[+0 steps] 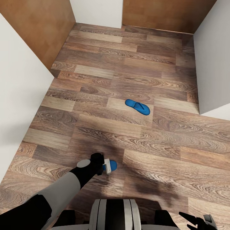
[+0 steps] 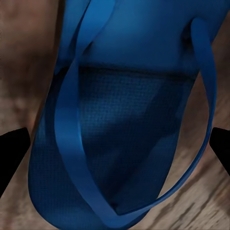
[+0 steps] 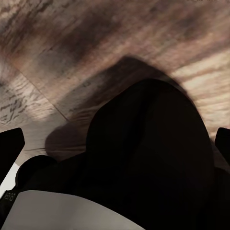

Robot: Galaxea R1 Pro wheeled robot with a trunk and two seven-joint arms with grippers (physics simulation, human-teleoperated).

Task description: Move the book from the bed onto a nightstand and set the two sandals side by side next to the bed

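Since neither bed nor nightstand appears from the head camera, the floor (image 1: pixel 134 64) serves as landmark: brown planks running between white walls (image 1: pixel 19 95) toward wooden doors (image 1: pixel 166 12). On the floor's open middle lies the far sandal (image 1: pixel 137 106), flat and strap-up, well apart from the robot and from any wall, so it looks untouched. Nearer the robot's base, just above the floor, the left tool (image 1: pixel 105 166) reaches down at the near sandal (image 1: pixel 111 165); the wrist camera shows that sandal's sole and thong between the dark fingertips (image 2: pixel 13 148), which sit wide at either side, so I judge the tool clamped across its width rather than open. The right tool (image 1: pixel 204 220) hangs low beside the base, idle; whether it is open I cannot tell.
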